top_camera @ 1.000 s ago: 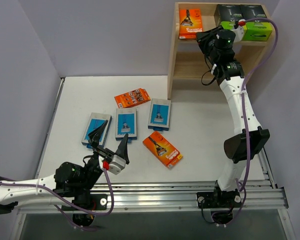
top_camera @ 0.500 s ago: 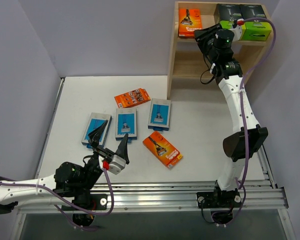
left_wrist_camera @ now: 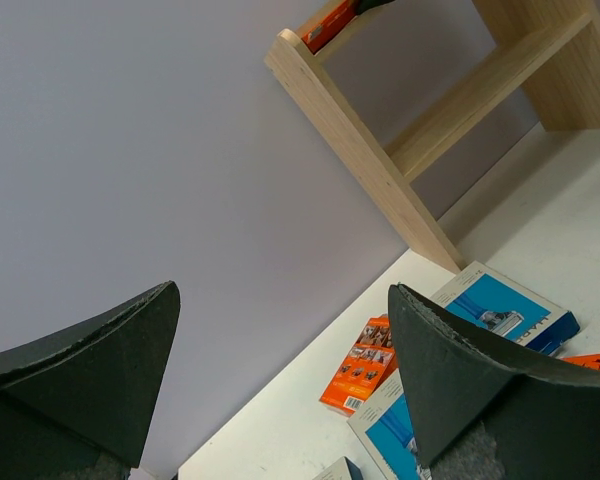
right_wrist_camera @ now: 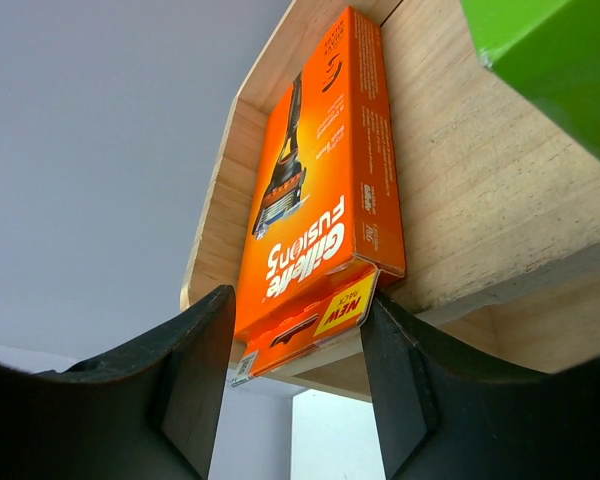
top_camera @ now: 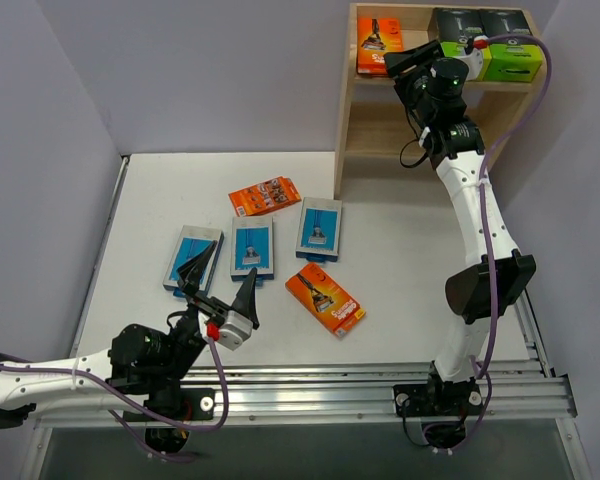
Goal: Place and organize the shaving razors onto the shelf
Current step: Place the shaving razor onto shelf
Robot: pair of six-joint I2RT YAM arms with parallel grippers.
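Jaws on your right gripper (right_wrist_camera: 295, 298) stand parted around the near end of an orange razor pack (right_wrist_camera: 320, 200), which lies flat on the shelf (right_wrist_camera: 480, 200) top tier, left of the two green-ended boxes (top_camera: 485, 45). Your left gripper (top_camera: 230, 262) hangs wide open and empty above the table (top_camera: 410, 260), where two orange packs (top_camera: 265, 195) (top_camera: 325, 297) and three blue cards (top_camera: 194, 257) (top_camera: 252, 246) (top_camera: 319, 228) lie.

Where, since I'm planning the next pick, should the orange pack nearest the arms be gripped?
Probably grip the orange pack across its two long edges, near mid-length, coming straight down: it lies flat on the table, turned diagonally, with bare table along both long sides.
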